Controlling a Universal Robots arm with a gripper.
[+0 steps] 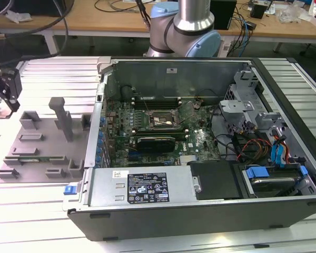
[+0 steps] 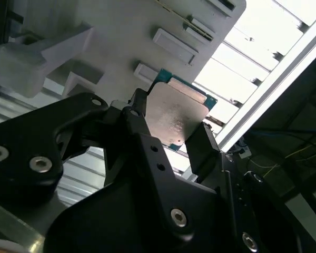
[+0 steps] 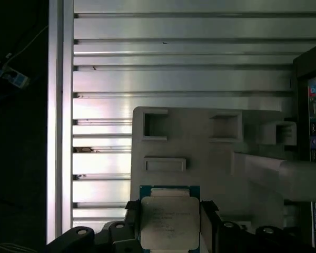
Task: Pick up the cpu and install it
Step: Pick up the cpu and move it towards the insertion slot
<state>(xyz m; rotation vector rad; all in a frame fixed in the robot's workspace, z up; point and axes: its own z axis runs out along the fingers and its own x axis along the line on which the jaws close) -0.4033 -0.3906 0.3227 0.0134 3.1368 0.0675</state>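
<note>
Beside grey tray, jaws pinch cpu by 2 edges; tall tray blocks near, computer case well apart.

Dull metal cpu, matt plastic tray

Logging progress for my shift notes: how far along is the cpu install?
Done: the grasp; the black gripper clamps the thin square silvery-grey cpu by its edges. In hand: the chip, held near the grey plastic tray. Left: installing it; the dark metal-framed socket inside the open computer case lies apart from the gripper.
</note>
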